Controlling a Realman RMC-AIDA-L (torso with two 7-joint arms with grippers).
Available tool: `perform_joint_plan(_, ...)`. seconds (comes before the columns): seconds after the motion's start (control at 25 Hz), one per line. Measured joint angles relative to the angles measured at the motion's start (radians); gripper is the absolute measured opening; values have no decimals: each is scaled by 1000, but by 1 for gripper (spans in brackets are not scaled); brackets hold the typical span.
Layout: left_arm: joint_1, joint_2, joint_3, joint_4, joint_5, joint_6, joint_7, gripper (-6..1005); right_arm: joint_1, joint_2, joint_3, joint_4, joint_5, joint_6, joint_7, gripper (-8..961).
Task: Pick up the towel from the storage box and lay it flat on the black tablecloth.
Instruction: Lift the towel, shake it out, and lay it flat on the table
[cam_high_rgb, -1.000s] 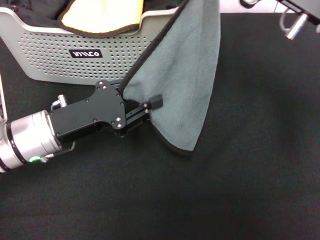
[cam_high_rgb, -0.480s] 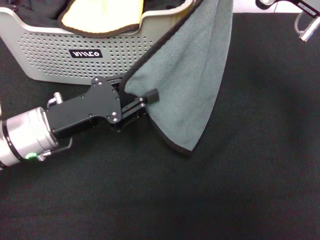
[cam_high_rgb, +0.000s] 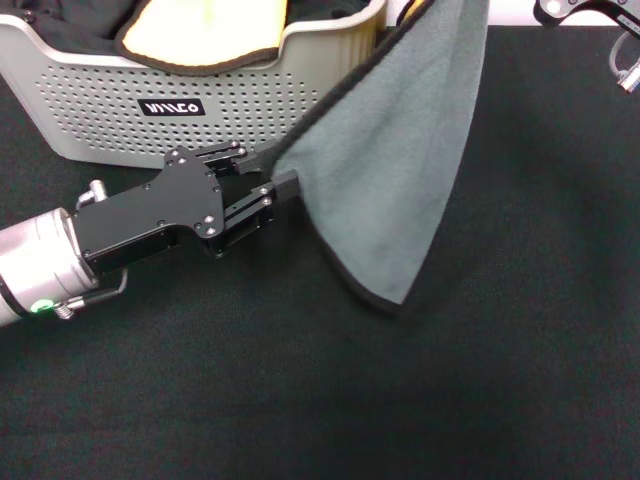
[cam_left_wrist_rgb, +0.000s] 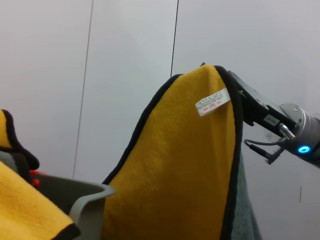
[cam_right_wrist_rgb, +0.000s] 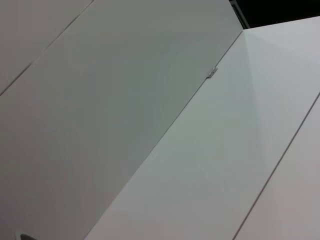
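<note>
The grey-teal towel (cam_high_rgb: 400, 170) with a black hem hangs spread above the black tablecloth (cam_high_rgb: 420, 400), its low tip close to the cloth. My left gripper (cam_high_rgb: 276, 172) is in front of the storage box (cam_high_rgb: 90, 110) and is part open around the towel's left edge. My right gripper (cam_left_wrist_rgb: 226, 80) is shut on the towel's top corner, high at the back right; only part of it shows in the head view (cam_high_rgb: 570, 10). The left wrist view shows the towel's yellow-orange back (cam_left_wrist_rgb: 175, 170) with a white tag.
The storage box stands at the back left and still holds a yellow-faced cloth with dark trim (cam_high_rgb: 205, 30). The box rim (cam_left_wrist_rgb: 87, 197) shows in the left wrist view. The tablecloth spreads to the front and right.
The right arm has carried the towel's top to the right. The left gripper has drawn back to the left, and the towel hangs from the right gripper alone.
</note>
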Motion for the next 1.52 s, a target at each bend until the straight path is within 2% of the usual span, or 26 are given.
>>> perform_joint_plan(0.28, 4, 5, 3, 1, 1, 1, -4, 377, -2, 1, 0, 0, 1, 5, 0, 36)
perform_joint_plan(0.64, 3, -3, 1, 1, -10, -35, -13, 374, -2, 2, -1, -3, 0, 21, 0, 38)
perform_joint_plan(1.04, -7, 4, 11, 0, 0, -61, -44, 377, 6, 3, -8, -5, 0, 22, 0, 40)
perform_joint_plan(1.52, -23, -5, 25, -2, 17, -71, -56, 378, 7, 5, -11, -5, 0, 24, 0, 42)
